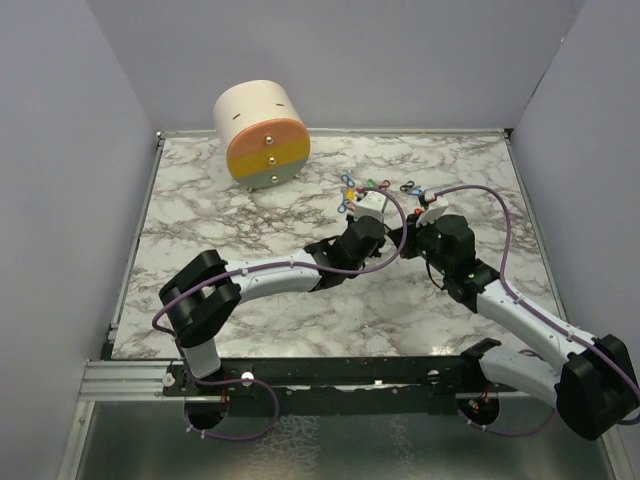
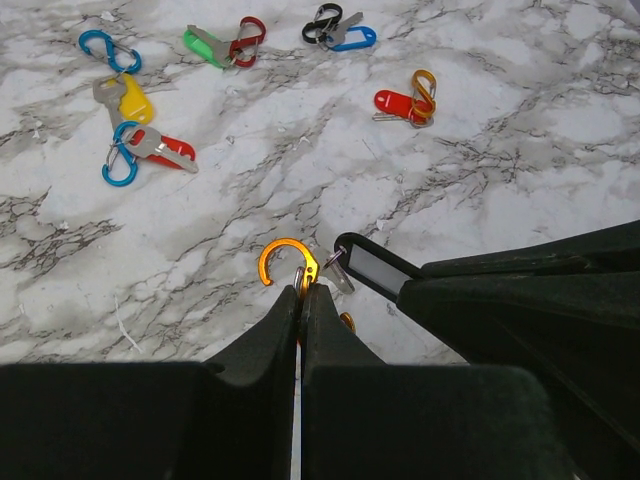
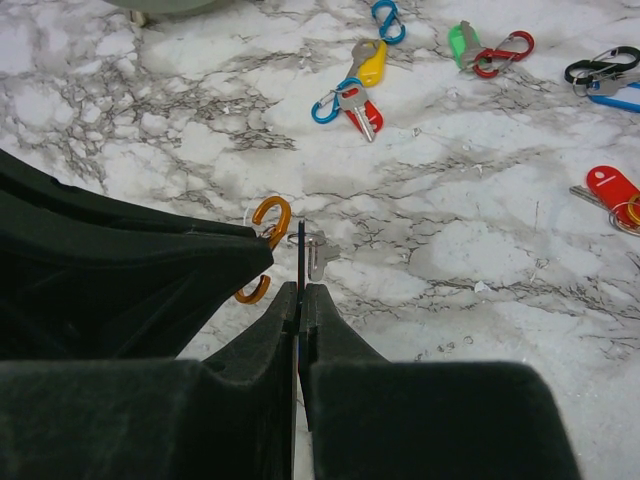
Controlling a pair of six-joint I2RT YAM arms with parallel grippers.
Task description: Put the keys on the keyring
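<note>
In the left wrist view my left gripper (image 2: 301, 290) is shut on an orange figure-8 clip, the keyring (image 2: 286, 256), held well above the table. My right gripper (image 3: 300, 290) is shut on a flat black-headed key (image 3: 300, 250), seen edge-on; its small ring and silver blade (image 3: 320, 252) hang right beside the orange clip (image 3: 271, 218). From the left wrist the same key head (image 2: 375, 270) shows a white label. Other keys lie beyond: yellow (image 2: 136, 101), red (image 2: 165, 151), green (image 2: 204, 45), blue (image 2: 356, 39) and a second red one (image 2: 393, 103). From above, both grippers meet mid-table (image 1: 398, 238).
Loose clips lie among the keys: blue (image 2: 108, 50), red (image 2: 250, 38), black (image 2: 322, 22), orange (image 2: 424, 90). A cream, orange and grey cylinder (image 1: 262, 133) stands at the back left of the marble table (image 1: 220, 230). Grey walls close in three sides.
</note>
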